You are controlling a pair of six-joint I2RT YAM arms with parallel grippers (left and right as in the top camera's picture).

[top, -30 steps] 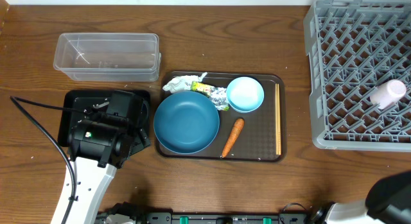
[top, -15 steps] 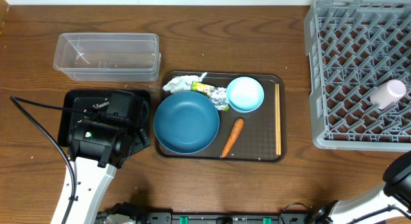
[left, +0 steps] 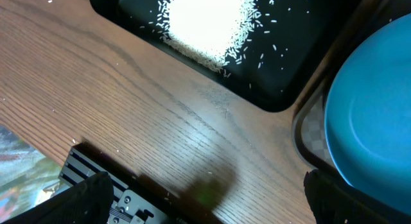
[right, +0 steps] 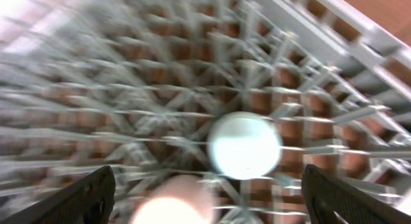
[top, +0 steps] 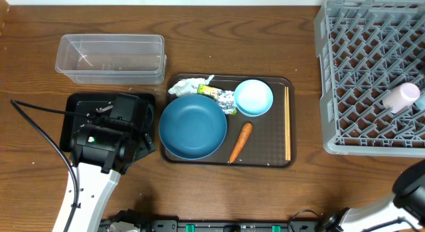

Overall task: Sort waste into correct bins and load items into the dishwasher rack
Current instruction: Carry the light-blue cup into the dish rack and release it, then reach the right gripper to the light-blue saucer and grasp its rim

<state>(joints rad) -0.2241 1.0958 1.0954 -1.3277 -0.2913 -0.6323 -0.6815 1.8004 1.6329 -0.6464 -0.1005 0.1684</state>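
Observation:
A heap of white rice (left: pixel 205 25) lies in the black tray (left: pixel 302 70), which my left arm mostly hides in the overhead view (top: pixel 72 106). My left gripper (left: pixel 205 201) is open and empty above bare table beside that tray. The brown tray (top: pixel 265 159) holds the dark-blue bowl (top: pixel 192 127), light-blue bowl (top: pixel 253 98), carrot (top: pixel 240 142), tissue (top: pixel 188 86), foil wrapper (top: pixel 222 97) and chopsticks (top: pixel 287 122). A pale cup (top: pixel 400 97) lies in the grey rack (top: pixel 358 72). My right gripper (right: pixel 209 201) is open above the rack (right: pixel 115 89), over a blurred white round shape (right: pixel 244 146).
The clear tub (top: pixel 111 58) stands at the back left, behind the black tray. The dark-blue bowl's rim (left: pixel 372 108) shows at the right of the left wrist view. My left arm's cable (top: pixel 40 119) runs across the table's left side.
My right arm has shifted a little at the lower right corner of the overhead view. The left arm and the other objects have stayed put, but a light-blue cup is now in the grey rack beside the pale cup.

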